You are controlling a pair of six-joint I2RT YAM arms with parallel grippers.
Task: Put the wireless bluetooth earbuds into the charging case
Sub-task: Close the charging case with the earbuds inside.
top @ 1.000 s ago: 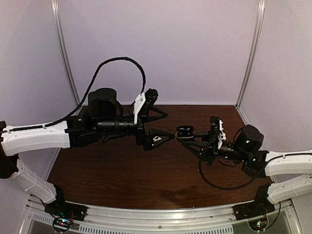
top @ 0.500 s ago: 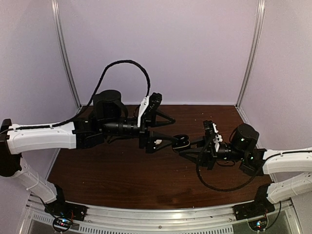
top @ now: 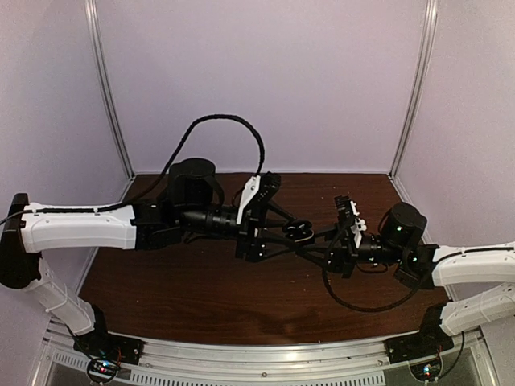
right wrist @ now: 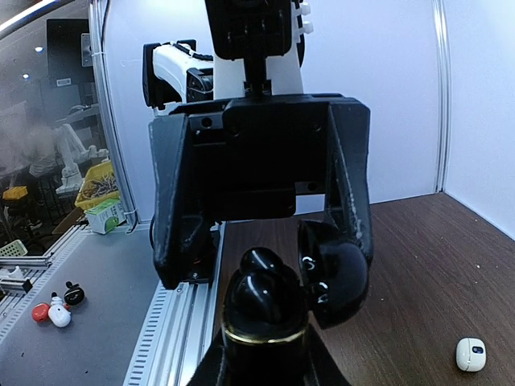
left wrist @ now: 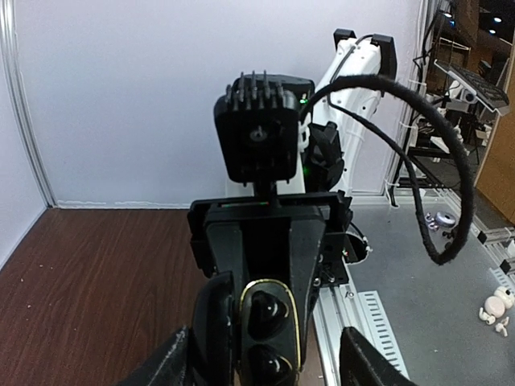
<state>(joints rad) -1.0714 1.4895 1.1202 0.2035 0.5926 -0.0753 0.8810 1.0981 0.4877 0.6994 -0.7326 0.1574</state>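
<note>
Hard to see: in the top view the charging case (top: pixel 299 232) is only a small dark lump between the two arms, high over the table (top: pixel 201 297).
Right jaws: the right gripper (right wrist: pixel 261 370) is cut off by the lower edge of its own view; it is closed on the bottom of the case.
Left jaws: the left gripper (left wrist: pixel 261 374) stands wide, one finger on each side of the case, with a gap on one side only.
Case: the lid (right wrist: pixel 334 269) is open and the rim is gold.
Inside: two glossy black earbuds (left wrist: pixel 264 312) seem to sit in the wells; their stems are hidden.
Table: a small white object (right wrist: pixel 471 354) lies apart from the case.
</note>
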